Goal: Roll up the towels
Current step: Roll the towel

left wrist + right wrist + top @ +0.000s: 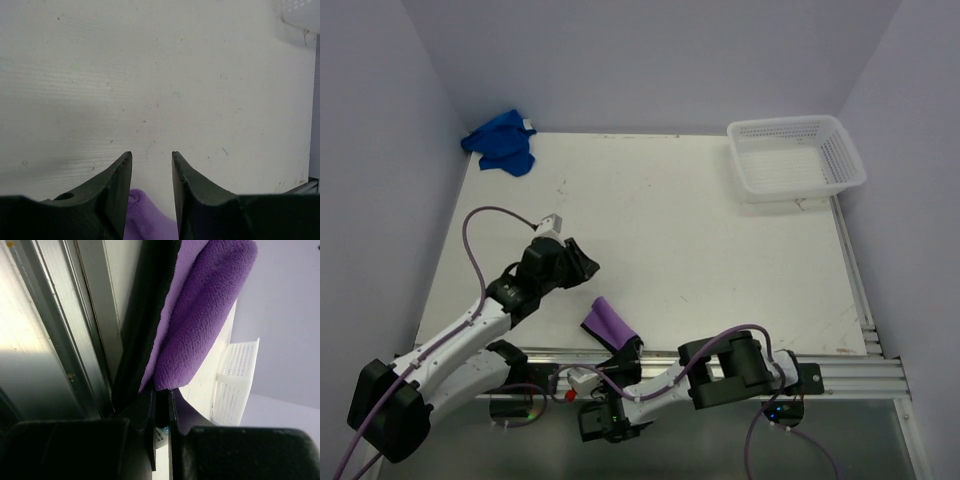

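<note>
At the near edge of the white table (670, 220), the soft purple cloth towel (609, 322) is sitting as a loose roll, seemingly close to done, while the crumpled bright blue cloth towel (501, 143) is lying unrolled in the far left corner. The right gripper (623, 350) is pinching the purple towel, fingers closed on it. The left gripper (151, 156) is hovering near it, fingers partly apart, holding nothing.

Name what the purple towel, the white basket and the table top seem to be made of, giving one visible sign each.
The purple towel: soft fleece or microfibre, matte; fuzzy nap. The white basket: likely moulded plastic; regular mesh walls. The table top: probably painted or laminated board, matte white; faint grain lines and scuffs.
</note>
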`<state>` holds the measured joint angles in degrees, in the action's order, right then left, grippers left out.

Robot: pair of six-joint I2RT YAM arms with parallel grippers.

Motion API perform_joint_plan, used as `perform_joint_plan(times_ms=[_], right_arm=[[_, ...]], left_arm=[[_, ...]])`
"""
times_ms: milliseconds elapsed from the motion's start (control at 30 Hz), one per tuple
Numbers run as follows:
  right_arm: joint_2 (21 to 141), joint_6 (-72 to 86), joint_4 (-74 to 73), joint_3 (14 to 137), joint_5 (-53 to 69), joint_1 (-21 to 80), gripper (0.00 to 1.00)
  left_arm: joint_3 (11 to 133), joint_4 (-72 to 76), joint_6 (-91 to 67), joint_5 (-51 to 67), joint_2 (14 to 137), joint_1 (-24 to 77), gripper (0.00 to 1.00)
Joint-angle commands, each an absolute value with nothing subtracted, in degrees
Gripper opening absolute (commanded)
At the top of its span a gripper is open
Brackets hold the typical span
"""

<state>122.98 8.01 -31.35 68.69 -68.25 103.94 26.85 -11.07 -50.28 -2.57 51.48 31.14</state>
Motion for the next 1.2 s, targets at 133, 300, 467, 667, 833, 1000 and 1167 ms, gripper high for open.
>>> perform_joint_plan(times_ms=[133, 300, 467, 667, 833, 1000, 1167], right_arm=[[126.73, 7.65, -32.34, 71.36, -61.70, 104.59, 0.00], [127.53, 6.60, -33.40, 72.33, -61.26, 104.59, 0.00], [129.37, 5.28, -34.89, 73.91, -60.91, 104.68, 0.00], [131.13, 4.40, -36.73, 76.11, -59.50, 104.94, 0.00], [131.49, 3.43, -37.44, 76.55, -58.10, 105.20, 0.00], [131.92, 2.99, -39.11, 77.25, -57.66, 105.38, 0.00], [131.93, 3.16, -40.60, 78.05, -57.66, 105.38, 0.02]], left_arm=[[32.96, -13.98, -46.41, 3.50, 52.03, 30.76, 0.43], [31.82, -6.69, -47.02, 13.96, 54.48, 31.02, 0.38], [30.42, -5.36, -47.90, 16.26, 55.90, 33.22, 0.22], [22.86, -0.97, -51.59, 17.14, 53.88, 35.76, 0.11], [16.97, 3.86, -54.84, 16.61, 52.82, 38.14, 0.08], [13.10, 4.92, -56.78, 13.80, 53.61, 39.99, 0.06], [11.52, 3.25, -56.69, 8.72, 54.32, 40.25, 0.01]])
